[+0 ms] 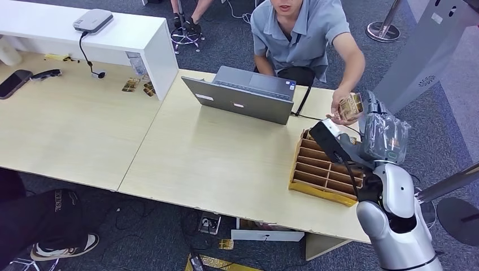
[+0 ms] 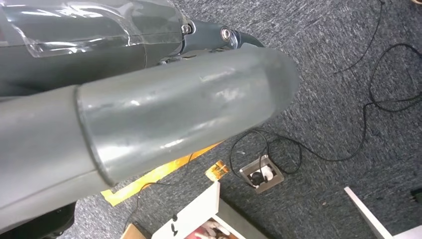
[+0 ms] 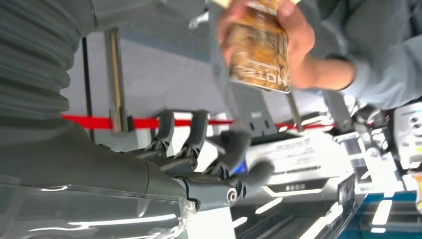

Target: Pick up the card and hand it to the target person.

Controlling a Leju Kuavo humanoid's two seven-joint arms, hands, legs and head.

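The card is a brown-gold patterned rectangle, now held by the seated person's hand at the table's far right edge. In the right wrist view the card sits in that person's fingers, apart from my right hand, whose fingers are spread with nothing between them. My right hand is raised just beside the card, its arm wrapped in clear film. My left hand hangs over the carpet, thumb stretched out, holding nothing.
A yellow divided card box stands on the table under my right arm. An open grey laptop sits in front of the person. A white raised shelf and a phone are at the left. Someone's leg is at lower left.
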